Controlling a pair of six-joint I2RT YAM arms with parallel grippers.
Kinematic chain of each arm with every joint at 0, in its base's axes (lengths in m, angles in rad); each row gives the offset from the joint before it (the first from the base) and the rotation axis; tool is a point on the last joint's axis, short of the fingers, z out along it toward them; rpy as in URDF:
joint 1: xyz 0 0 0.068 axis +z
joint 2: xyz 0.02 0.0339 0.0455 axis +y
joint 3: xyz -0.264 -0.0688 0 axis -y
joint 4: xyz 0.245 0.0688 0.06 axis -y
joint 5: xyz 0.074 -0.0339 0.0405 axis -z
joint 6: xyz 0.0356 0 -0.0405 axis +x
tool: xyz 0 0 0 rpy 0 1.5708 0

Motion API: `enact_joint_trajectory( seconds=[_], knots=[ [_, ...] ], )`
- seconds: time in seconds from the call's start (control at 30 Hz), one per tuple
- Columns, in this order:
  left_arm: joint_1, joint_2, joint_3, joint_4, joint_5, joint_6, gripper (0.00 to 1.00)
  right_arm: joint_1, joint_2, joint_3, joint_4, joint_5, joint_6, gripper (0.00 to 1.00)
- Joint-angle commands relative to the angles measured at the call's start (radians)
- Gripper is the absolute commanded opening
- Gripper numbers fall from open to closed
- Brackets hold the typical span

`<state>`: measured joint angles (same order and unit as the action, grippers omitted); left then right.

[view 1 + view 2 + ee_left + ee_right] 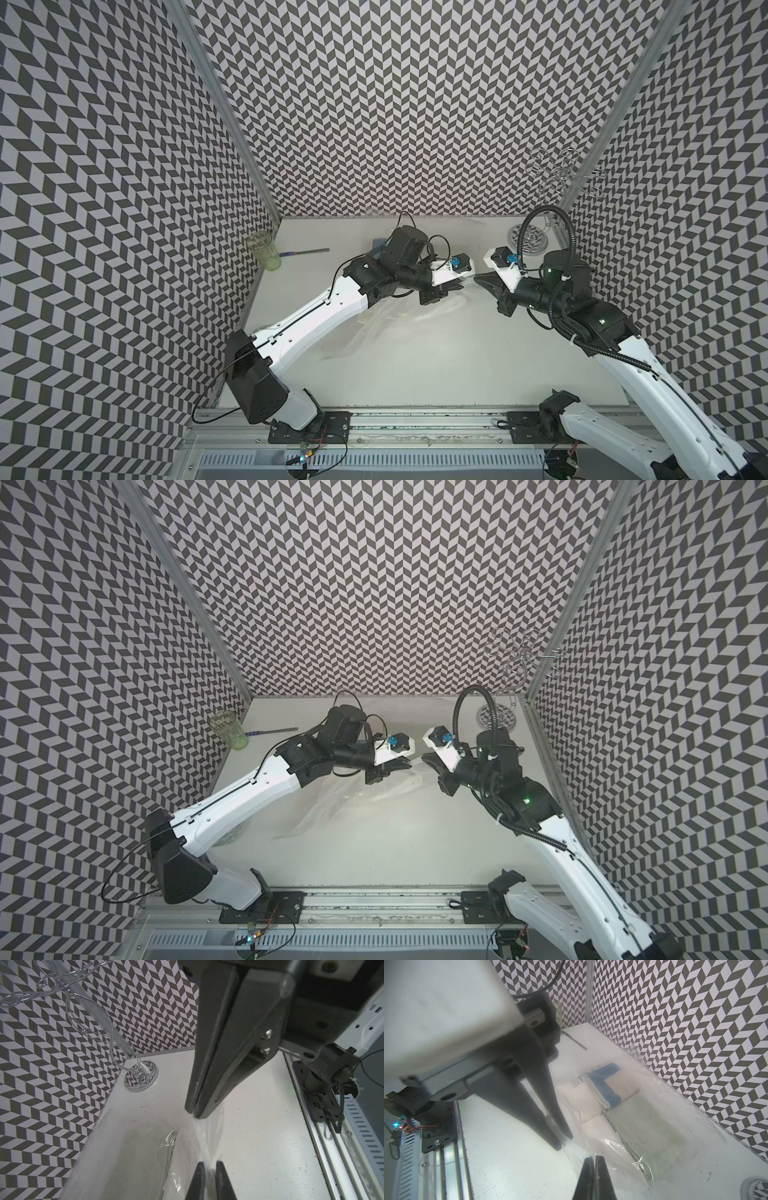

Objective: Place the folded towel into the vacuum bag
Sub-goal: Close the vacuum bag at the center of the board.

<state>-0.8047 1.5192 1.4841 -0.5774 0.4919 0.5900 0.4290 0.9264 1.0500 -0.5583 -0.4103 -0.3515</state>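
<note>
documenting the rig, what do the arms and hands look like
Both have white shells and black joints. The left arm trails thin black cables; the right arm carries a ribbed black conduit and a green light. The left hand and right hand each have tapered black fingers below a white camera mount with a blue plug.

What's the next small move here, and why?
Probably open the left gripper and regrasp the bag while the right gripper keeps hold. Both sets of jaws are shut on the same edge of the clear glossy plastic vacuum bag, tips almost meeting, film bunched between them. Regrasping should adjust the left hand's hold on that edge. Whether the mouth is open is unclear.
</note>
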Motion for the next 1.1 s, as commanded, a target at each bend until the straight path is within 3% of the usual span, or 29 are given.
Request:
enact_joint_trajectory(
  seconds=[0.0, 0.2, 0.5, 1.07],
  knots=[
    [0.013, 0.046, 0.024, -0.208, -0.027, 0.022, 0.00, -0.040, -0.028, 0.048, 0.103, 0.027, -0.011, 0.00],
    [0.021, 0.061, 0.057, -0.177, 0.000, 0.013, 0.26, -0.036, -0.047, 0.011, 0.110, -0.101, 0.024, 0.00],
    [0.021, 0.035, 0.089, -0.145, 0.025, 0.020, 0.36, -0.035, -0.046, -0.022, 0.110, -0.131, 0.023, 0.00],
    [0.006, 0.064, 0.152, -0.135, 0.099, 0.027, 0.29, -0.036, -0.043, -0.033, 0.116, -0.127, 0.022, 0.00]
  ],
)
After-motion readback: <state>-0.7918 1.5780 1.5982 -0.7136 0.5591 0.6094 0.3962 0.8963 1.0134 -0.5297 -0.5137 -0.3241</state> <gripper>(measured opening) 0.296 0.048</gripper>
